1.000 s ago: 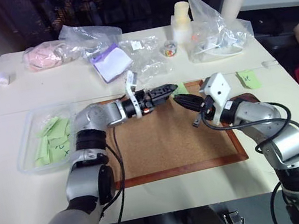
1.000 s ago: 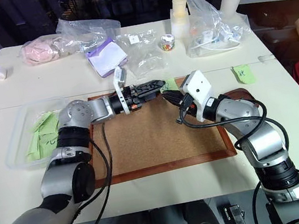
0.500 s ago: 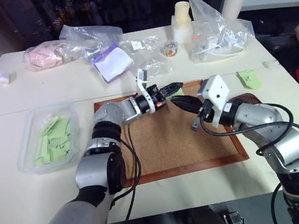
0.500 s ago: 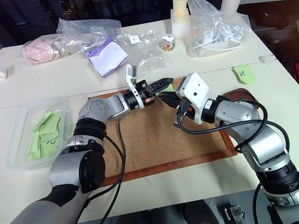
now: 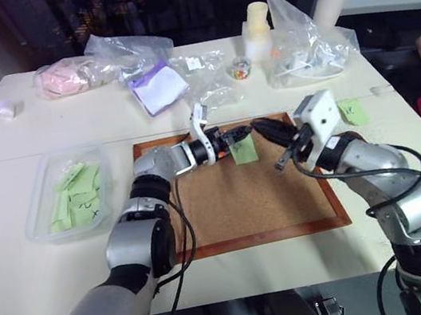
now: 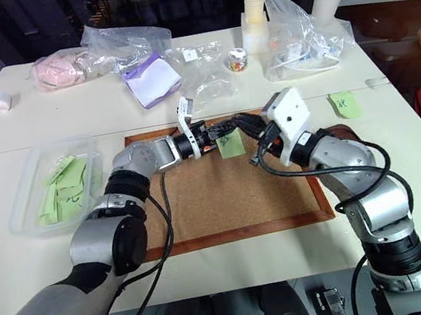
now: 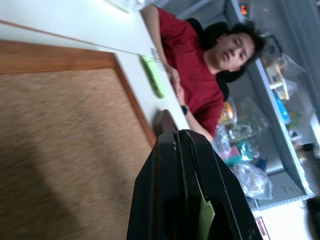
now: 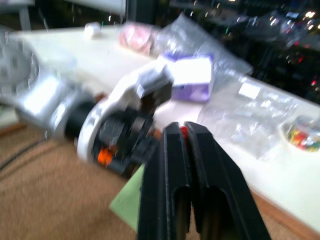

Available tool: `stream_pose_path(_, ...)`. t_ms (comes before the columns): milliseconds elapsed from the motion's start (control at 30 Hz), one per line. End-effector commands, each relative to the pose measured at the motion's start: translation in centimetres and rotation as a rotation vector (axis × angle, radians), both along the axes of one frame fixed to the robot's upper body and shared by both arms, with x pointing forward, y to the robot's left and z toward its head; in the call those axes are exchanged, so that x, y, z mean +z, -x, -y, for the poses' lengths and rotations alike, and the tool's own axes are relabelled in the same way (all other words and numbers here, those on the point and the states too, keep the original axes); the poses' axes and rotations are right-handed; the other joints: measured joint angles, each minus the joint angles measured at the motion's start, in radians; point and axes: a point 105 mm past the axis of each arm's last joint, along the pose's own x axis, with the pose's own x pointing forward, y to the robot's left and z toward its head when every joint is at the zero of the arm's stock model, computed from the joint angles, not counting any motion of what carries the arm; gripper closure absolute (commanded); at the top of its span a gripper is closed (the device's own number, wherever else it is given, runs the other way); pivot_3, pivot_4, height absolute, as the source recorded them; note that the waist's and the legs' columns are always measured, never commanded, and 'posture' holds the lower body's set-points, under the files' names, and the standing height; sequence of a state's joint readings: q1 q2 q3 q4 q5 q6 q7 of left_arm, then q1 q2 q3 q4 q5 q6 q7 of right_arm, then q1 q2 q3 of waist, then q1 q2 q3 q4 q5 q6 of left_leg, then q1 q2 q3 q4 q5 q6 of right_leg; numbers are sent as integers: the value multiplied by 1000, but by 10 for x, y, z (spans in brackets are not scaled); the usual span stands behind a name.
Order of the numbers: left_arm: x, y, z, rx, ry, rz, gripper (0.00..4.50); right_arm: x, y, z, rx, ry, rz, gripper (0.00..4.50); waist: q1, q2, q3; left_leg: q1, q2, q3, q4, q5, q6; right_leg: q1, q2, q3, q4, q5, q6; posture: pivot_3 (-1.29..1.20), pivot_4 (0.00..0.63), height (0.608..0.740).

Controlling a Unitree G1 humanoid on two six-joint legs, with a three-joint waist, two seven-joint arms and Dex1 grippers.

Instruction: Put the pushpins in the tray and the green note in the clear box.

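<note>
Green note [image 5: 243, 149] hangs pinched in the left claw [image 5: 233, 137] over the corkboard [image 5: 241, 193]. Right claw [image 5: 263, 126], pressed together, seems to pinch a red pushpin [image 8: 184, 131]. Next, I judge: note goes far left to the clear box [image 5: 39, 204], pin right to the tray [image 6: 345, 132].

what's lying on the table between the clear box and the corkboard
Nothing lies there: in the left eye view the strip of table between the clear box and the corkboard is bare, though the left arm reaches over part of it.
</note>
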State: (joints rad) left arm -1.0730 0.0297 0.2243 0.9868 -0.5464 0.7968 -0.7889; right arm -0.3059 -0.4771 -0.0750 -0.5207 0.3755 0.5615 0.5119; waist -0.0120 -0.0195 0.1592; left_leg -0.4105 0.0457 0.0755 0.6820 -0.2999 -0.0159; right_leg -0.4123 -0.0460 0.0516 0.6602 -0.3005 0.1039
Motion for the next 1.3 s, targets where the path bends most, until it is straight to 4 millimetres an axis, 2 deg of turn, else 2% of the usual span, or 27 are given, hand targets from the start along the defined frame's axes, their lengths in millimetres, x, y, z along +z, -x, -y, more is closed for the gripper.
stream_pose_path(33, 16, -5, -1, 22, 25, 59, 4469, 15, 8, 14, -52, -98, 22, 4500, 1, 0, 0, 0, 0, 0, 0, 0, 0, 0, 0, 0, 0, 0, 0, 0, 150, 734)
stream_pose_path(67, 19, -5, -1, 18, 11, 93, 4469, 17, 8, 21, -79, -127, 18, 4500, 2, 0, 0, 0, 0, 0, 0, 0, 0, 0, 0, 0, 0, 0, 0, 0, 150, 734)
stream_pose_path(133, 29, -2, 3, -11, -76, 270, 4469, 23, 6, 45, -182, -225, 6, 4500, 2, 0, 0, 0, 0, 0, 0, 0, 0, 0, -1, 0, 0, 0, 0, 0, 150, 734)
stream_pose_path(167, 39, 6, 6, -54, -124, 417, 4469, 18, 2, 67, -283, -234, -17, 4500, 3, 0, 0, 0, 0, 0, 0, 0, 0, 0, -1, 0, 0, 0, 0, 0, 150, 734)
stream_pose_path(200, 49, 14, 10, -99, -162, 545, 4469, 11, 0, 87, -374, -229, -51, 4500, 4, 0, 0, 0, 0, 0, 0, 1, -1, 0, -1, 0, 0, 0, 0, 0, 150, 734)
stream_pose_path(267, 60, 29, 15, -166, -213, 710, 4469, -4, -2, 115, -501, -203, -112, 4500, 7, 0, 0, 0, 0, 0, 0, 3, -6, 1, -1, 0, 0, 0, 0, 0, 150, 734)
stream_pose_path(300, 64, 38, 17, -216, -288, 846, 4469, -18, -3, 133, -573, -189, -170, 4500, 7, 0, 0, 0, 0, 1, 0, 3, -6, 1, -1, 0, -1, 0, 0, 0, 150, 734)
stream_pose_path(367, 60, 52, 19, -313, -445, 1058, 4469, -41, -3, 158, -671, -161, -254, 4500, 4, 1, 0, 0, 0, 1, 0, 3, -6, 1, -1, 1, -1, 0, 0, 0, 150, 734)
stream_pose_path(433, 52, 57, 20, -381, -573, 1182, 4469, -57, -4, 171, -711, -128, -305, 4500, 3, 2, -1, 1, 0, 1, -1, 3, -5, 1, 0, 1, -1, 0, 0, 0, 150, 734)
stream_pose_path(533, 51, 63, 24, -422, -625, 1258, 4469, -77, -7, 178, -715, -74, -355, 4500, -3, 5, -2, 2, 0, 2, -1, 0, 0, 2, 0, 2, 0, 0, 0, 0, 150, 734)
stream_pose_path(700, 53, 64, 27, -408, -614, 1268, 4469, -92, -14, 186, -720, -64, -380, 4500, -2, 5, -1, 2, 0, 1, -1, 0, 1, 1, 1, 2, 0, 0, 0, 0, 150, 734)
stream_pose_path(800, 48, 53, 22, -360, -666, 1248, 4500, -98, -17, 185, -714, -72, -386, 3535, 0, 5, -1, 2, 0, 1, 0, 0, 1, 2, 1, 2, 0, 0, 0, 0, 150, 734)
stream_pose_path(1000, 44, 52, 17, -356, -675, 1227, 4500, -96, -18, 183, -710, -82, -364, 418, 1, 5, -1, 2, 0, 1, 0, 0, 1, 2, 0, 2, 0, 0, 0, 0, 150, 734)
stream_pose_path(1033, 43, 52, 17, -355, -675, 1225, 4500, -94, -18, 183, -709, -83, -357, 63, 1, 5, -1, 2, 0, 1, 0, 0, 1, 2, 0, 2, 0, 0, 0, 0, 150, 734)
stream_pose_path(1200, 44, 50, 14, -325, -671, 1201, 4500, -82, -17, 181, -702, -105, -315, 63, 1, 5, -1, 2, 0, 1, 0, 0, 1, 2, 1, 2, 1, 0, 0, 0, 150, 734)
stream_pose_path(1300, 52, 46, 8, -267, -646, 1170, 4500, -66, -15, 181, -700, -120, -264, 63, 0, 5, -1, 2, 0, 1, 0, 0, 1, 1, 1, 2, 1, 0, 0, 0, 150, 734)
